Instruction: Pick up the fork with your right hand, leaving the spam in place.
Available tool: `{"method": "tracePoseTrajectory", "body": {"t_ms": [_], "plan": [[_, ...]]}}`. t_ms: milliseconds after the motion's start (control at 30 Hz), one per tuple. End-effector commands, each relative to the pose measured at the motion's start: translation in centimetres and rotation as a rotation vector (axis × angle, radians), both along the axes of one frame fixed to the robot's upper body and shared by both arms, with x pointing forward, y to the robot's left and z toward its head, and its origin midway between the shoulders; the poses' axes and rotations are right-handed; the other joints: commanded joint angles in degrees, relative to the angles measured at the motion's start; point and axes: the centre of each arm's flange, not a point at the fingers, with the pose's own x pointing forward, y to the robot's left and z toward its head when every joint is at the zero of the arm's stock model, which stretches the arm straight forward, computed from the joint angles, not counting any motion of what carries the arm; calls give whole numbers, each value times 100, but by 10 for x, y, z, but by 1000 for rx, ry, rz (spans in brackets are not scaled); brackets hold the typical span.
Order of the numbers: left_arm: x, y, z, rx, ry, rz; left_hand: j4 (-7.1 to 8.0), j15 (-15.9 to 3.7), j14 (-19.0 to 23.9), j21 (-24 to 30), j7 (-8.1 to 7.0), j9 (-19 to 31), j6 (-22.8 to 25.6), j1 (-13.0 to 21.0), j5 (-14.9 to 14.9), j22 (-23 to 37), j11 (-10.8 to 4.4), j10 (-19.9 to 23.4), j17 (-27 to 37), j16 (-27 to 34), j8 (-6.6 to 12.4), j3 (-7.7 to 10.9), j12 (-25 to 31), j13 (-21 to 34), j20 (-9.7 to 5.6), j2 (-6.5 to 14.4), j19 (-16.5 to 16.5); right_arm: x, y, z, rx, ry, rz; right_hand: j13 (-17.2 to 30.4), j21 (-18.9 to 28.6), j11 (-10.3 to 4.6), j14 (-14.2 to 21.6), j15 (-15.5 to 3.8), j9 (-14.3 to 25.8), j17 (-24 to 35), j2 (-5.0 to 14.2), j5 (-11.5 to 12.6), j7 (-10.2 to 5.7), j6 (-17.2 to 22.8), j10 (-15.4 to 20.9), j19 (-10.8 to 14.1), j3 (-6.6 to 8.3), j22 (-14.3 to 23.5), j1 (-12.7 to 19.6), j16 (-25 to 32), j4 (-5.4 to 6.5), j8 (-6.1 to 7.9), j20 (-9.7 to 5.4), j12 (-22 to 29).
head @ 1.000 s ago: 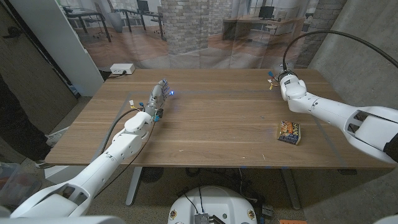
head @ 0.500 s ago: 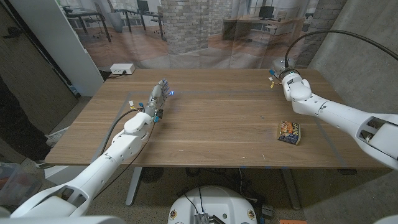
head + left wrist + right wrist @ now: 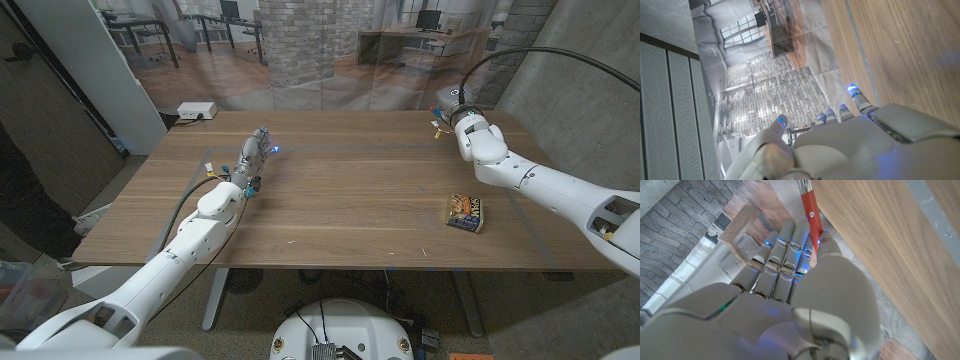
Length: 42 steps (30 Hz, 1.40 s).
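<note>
The fork's red handle runs between the fingers and thumb of my right hand, which pinches it beyond the table's far edge, above the carpet. The fork's tines are out of sight. In the head view that right hand is at the table's far right corner, mostly hidden behind its own wrist. The spam can lies on the table near the right side, well on the near side of that hand. My left hand stands at the far left with fingers stretched out, holding nothing; its back fills the left wrist view.
The wooden table is bare between the two arms. A white box sits on the table at the far left corner. A grey concrete wall stands close on the right.
My right wrist has shifted a little farther toward the table's far right corner. The spam can and the left arm have not moved.
</note>
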Motion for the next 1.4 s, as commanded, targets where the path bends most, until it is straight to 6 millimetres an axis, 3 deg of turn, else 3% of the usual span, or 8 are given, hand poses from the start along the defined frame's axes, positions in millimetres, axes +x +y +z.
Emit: {"method": "tracePoseTrajectory", "body": {"t_ms": [33, 1000, 1400], "plan": [[-4, 5, -1, -2, -9, -3, -6, 9, -978, -1, 37, 33, -689, -65, 27, 10, 19, -689, 19, 14, 13, -32, 0, 35, -18, 517, -910, -17, 8, 7, -19, -43, 17, 31, 58, -222, -13, -563, 576, 32, 221, 39, -676, 671, -90, -17, -29, 12, 310, -30, 7, -1, -886, 20], [-7, 25, -1, -8, -23, -12, -8, 12, -973, -12, 38, 32, -682, -59, 38, 10, 11, -686, 17, 16, 14, -55, 1, 35, -22, 528, -892, -39, 31, 22, -55, -150, 48, 109, 93, -287, -22, -571, 650, 50, 270, 71, -770, 656, -176, -114, -102, 13, 335, -217, 76, 17, -888, 37], [1, 41, 5, 14, -22, -34, -9, 12, -971, -18, 44, 32, -677, -57, 41, 10, 17, -679, 16, 16, 15, -63, 4, 34, -18, 529, -889, -45, 39, 24, -70, -208, 17, 78, 112, -344, -6, -586, 649, 49, 260, 103, -813, 703, -170, -145, -144, 9, 357, -303, 87, 22, -886, 19]]}}
